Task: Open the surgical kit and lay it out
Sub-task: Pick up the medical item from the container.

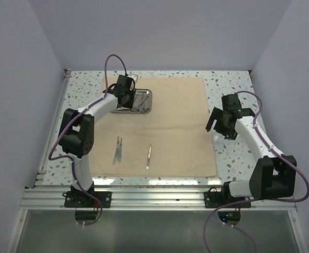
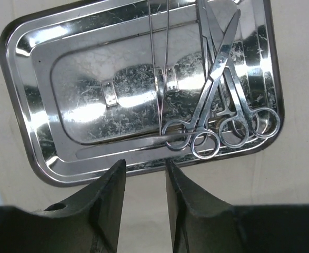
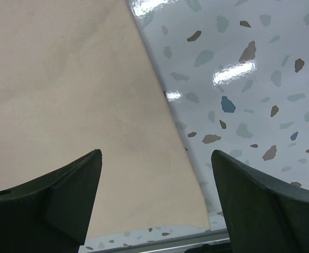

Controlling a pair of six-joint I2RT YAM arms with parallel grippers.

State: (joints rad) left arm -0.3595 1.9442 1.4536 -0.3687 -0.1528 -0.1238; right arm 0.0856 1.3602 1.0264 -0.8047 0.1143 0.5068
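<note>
Beige cloth (image 1: pixel 170 121) covers the speckled tabletop (image 1: pixel 233 84), with forked tweezers (image 1: pixel 118 149) and slim tweezers (image 1: pixel 149 156) lying on it near the front. At its far-left corner, the steel tray (image 2: pixel 22 105) holds ring-handled scissors (image 2: pixel 219 63), seen clearly only from the left wrist. The left claw (image 2: pixel 145 163) hovers beside the tray, narrowly parted and empty. The right claw (image 3: pixel 157 155) gapes over the cloth's edge.

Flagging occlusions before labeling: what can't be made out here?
Top external: the left gripper covers the left end of the shiny rectangular steel tray; its instruments are too small to count.
Left wrist: the top edge cuts off the tips of the ring-handled steel scissors.
Right wrist: tray out of frame.
</note>
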